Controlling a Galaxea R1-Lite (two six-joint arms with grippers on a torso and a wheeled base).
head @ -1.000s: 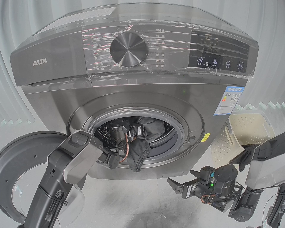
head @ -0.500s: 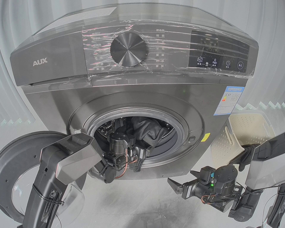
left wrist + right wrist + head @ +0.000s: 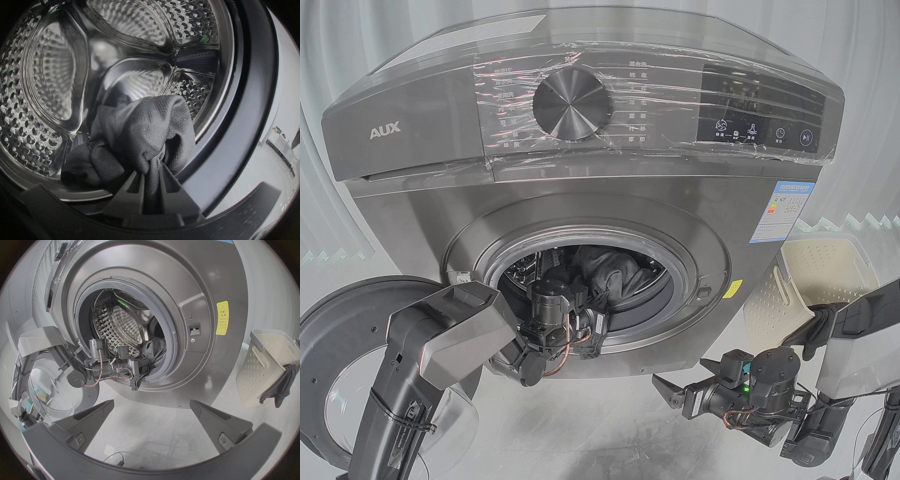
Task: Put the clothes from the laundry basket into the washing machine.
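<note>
- Holding dark garment [image 3: 143, 128] w/ left tool [image 3: 151, 176], pinched shut; as 1 s ago its tail still hangs out of drum [image 3: 53, 78].
- Right tool [image 3: 150, 404] wide, idle nr laundry basket [image 3: 825, 262]; stays so next, I judge.

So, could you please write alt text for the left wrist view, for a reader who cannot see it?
The left tool is shut on a dark grey garment, bunched at the mouth of the washing machine's perforated steel drum. The dark door seal curves around the drum's opening.
</note>
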